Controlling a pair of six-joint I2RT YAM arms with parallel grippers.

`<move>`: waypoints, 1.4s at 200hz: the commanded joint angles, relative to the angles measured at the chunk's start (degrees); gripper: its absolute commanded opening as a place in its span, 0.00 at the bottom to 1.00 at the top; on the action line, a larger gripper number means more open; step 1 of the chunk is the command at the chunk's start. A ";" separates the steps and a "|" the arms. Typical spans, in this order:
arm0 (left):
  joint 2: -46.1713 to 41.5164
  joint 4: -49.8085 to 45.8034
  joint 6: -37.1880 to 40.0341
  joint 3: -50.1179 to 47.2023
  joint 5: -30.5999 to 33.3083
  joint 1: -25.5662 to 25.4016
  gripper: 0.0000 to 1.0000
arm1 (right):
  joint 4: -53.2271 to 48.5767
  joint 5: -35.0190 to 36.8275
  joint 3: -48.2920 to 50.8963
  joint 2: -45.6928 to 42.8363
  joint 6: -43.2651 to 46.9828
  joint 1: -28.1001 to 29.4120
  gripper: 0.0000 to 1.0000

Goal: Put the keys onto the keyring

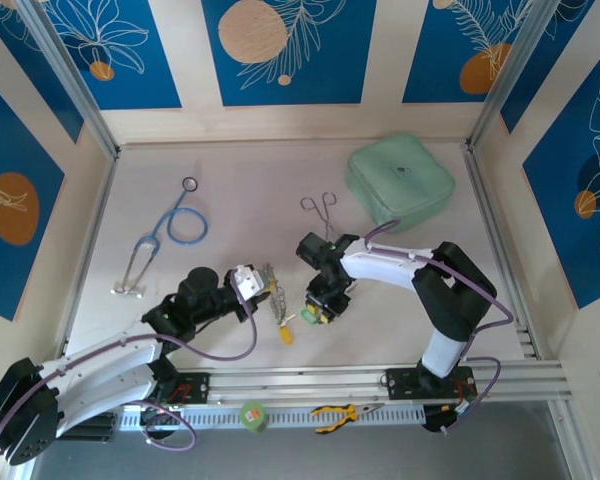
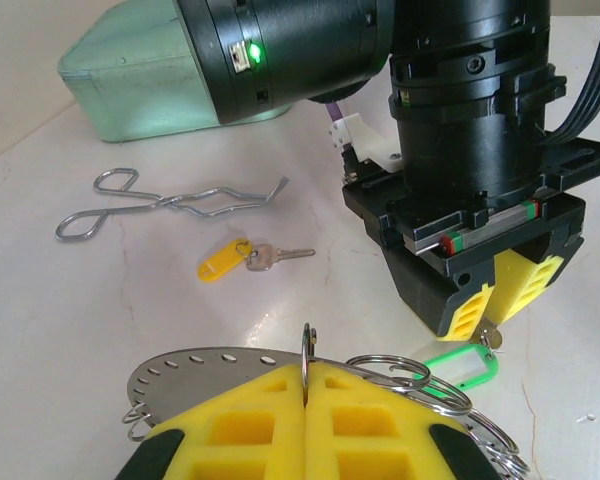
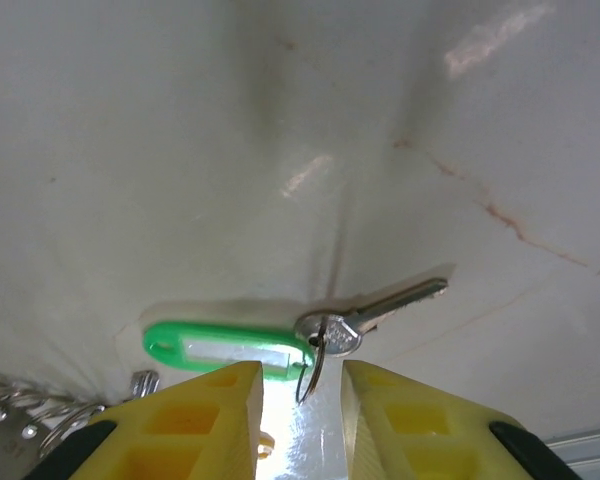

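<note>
The keyring (image 2: 195, 368) is a silvery perforated disc fringed with small split rings. My left gripper (image 2: 308, 375) is shut on one upright split ring at its rim; from above, this gripper (image 1: 252, 285) holds the keyring (image 1: 272, 292) just left of the right gripper (image 1: 318, 310). A green-tagged key (image 3: 230, 345) lies flat on the table. My right gripper (image 3: 302, 400) is open and straddles that key's small ring, its fingers not touching it. A yellow-tagged key (image 2: 230, 260) lies loose on the table, near the keyring's front (image 1: 285, 330).
Silver forceps (image 1: 320, 210) lie behind the grippers. A mint-green pouch (image 1: 400, 185) sits at the back right and a blue stethoscope (image 1: 170, 230) at the left. Yellow-handled pliers (image 1: 335, 412) and a green roll (image 1: 252, 415) rest on the near rail.
</note>
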State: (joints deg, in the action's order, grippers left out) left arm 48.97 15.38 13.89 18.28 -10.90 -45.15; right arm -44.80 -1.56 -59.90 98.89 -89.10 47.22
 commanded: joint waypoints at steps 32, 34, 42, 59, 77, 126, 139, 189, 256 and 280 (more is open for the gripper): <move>-0.02 0.36 1.08 1.27 -1.29 -0.83 0.00 | -0.36 -1.29 0.93 1.92 -1.43 0.06 0.25; -0.02 0.36 1.08 1.31 -1.36 -0.87 0.00 | -0.37 -1.37 0.93 1.94 -1.43 0.06 0.25; -0.06 0.41 1.26 1.28 -1.47 -0.83 0.00 | -0.22 -1.36 0.84 2.11 -1.44 0.04 0.24; -0.19 0.36 1.50 1.27 -1.54 -0.87 0.00 | -0.14 -1.40 0.84 2.41 -1.52 0.06 0.21; -0.28 0.25 1.57 1.17 -1.57 -0.89 0.00 | -0.11 -1.36 0.85 2.36 -1.52 0.11 0.16; -0.19 0.36 1.69 1.20 -1.58 -0.92 0.00 | 0.02 -1.60 0.88 2.46 -1.43 0.40 0.07; -0.19 0.23 1.78 1.19 -1.45 -0.91 0.00 | 0.23 -1.57 1.00 2.13 -1.04 0.36 0.01; -1.07 0.01 -0.38 1.01 -0.95 -0.91 0.00 | 8.75 8.18 2.35 -12.66 20.64 1.19 0.00; -0.98 -1.18 -8.67 1.73 -1.92 -0.98 0.00 | 31.13 -12.42 11.18 -29.96 66.29 -4.03 0.00; -1.26 -1.31 -11.17 1.96 -2.56 -0.92 0.00 | 32.52 -20.59 12.17 -31.87 72.35 -6.06 0.00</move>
State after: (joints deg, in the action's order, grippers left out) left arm 48.80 15.16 6.46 18.31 -11.73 -45.41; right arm -16.49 -10.28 -48.97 69.08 -30.57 42.65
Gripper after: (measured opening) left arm 0.040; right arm 0.054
